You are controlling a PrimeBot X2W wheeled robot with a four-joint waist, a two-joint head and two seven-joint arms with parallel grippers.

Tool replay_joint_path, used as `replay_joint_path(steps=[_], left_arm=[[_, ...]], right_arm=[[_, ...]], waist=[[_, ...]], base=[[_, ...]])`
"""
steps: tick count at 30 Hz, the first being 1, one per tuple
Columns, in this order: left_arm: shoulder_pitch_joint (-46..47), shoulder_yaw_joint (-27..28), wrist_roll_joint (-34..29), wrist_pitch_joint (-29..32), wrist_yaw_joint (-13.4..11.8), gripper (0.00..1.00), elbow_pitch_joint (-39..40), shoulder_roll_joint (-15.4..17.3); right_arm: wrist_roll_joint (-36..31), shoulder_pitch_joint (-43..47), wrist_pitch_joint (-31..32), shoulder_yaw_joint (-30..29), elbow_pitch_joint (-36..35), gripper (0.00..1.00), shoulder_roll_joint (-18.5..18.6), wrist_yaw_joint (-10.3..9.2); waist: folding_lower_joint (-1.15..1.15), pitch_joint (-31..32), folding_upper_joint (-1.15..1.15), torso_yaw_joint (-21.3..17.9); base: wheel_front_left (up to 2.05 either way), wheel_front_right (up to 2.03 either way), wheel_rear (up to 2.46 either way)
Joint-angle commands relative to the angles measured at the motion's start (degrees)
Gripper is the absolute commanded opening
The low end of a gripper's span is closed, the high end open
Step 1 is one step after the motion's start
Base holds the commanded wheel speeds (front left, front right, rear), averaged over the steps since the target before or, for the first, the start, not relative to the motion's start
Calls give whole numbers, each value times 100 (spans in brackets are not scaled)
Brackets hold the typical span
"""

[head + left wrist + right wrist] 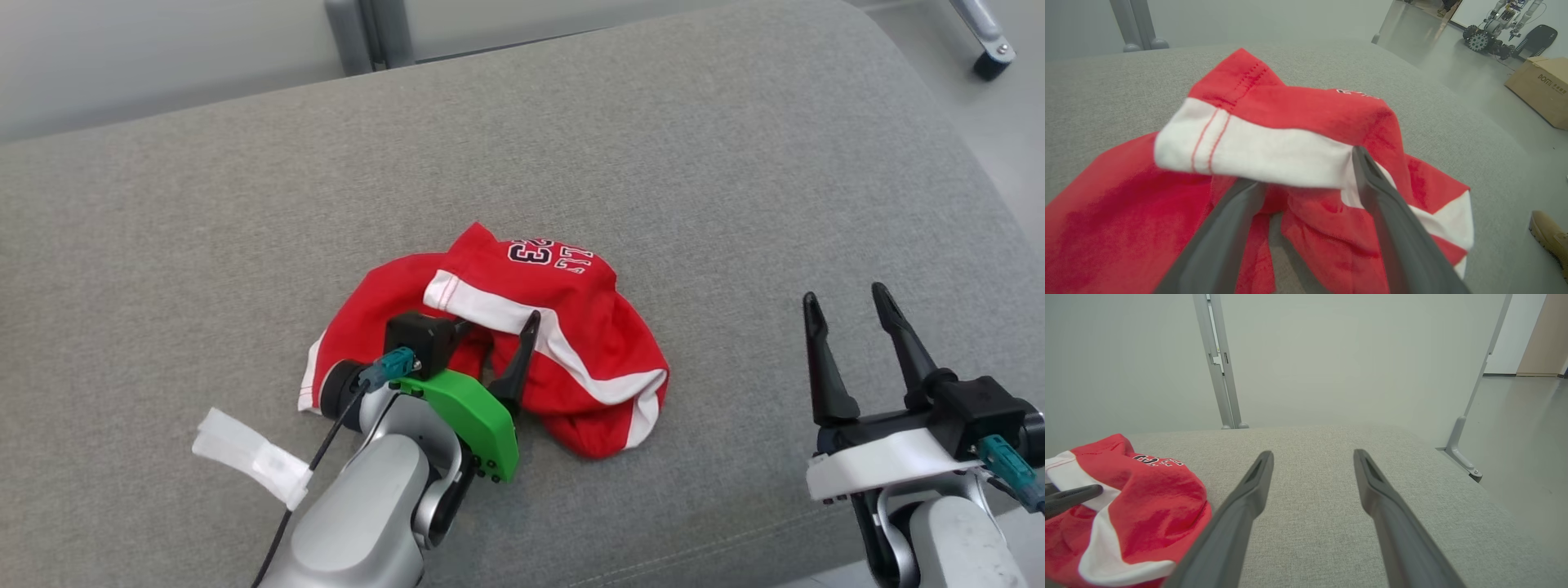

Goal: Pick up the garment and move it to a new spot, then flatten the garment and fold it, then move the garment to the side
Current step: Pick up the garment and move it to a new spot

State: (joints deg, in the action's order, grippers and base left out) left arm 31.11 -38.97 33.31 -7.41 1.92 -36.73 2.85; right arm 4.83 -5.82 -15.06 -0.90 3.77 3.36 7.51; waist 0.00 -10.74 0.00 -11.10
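Okay, we see left gripper (1304, 169) spread wide, nothing pinched. Garment (571, 327) sits bunched on the cushion (653, 147), white band draped over one fingertip, probably set down for flattening. Right gripper (843, 294), also spread and empty, waits well apart from the cloth.

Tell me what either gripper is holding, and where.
Nothing is held: left gripper open amid the crumpled red jersey; right gripper open over the gray cushion.

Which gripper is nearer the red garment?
Left. The left gripper sits open against the garment, touching its folds; the right gripper is open over the grey cushion, apart from it.
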Motion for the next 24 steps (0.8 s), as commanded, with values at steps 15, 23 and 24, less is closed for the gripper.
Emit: replay_joint_path(steps=[15, 23, 24], left_arm=[[-1907, 956, -42, -731, -1169, 100, 2030, 1381], [-2773, 1828, -161, -779, -1114, 100, 2475, 1550], [-2884, 1945, -219, -777, -1023, 100, 2484, 1536]], right_arm=[[-98, 638, -17, -431, -327, 100, 354, -4], [-188, 839, -17, -453, -190, 100, 344, -4], [-201, 848, -17, -453, -147, 100, 341, -4]], waist=[[0, 709, 0, 1148], [0, 874, 0, 1452], [0, 891, 0, 1470]], base=[[0, 0, 0], [0, 0, 0], [0, 0, 0]])
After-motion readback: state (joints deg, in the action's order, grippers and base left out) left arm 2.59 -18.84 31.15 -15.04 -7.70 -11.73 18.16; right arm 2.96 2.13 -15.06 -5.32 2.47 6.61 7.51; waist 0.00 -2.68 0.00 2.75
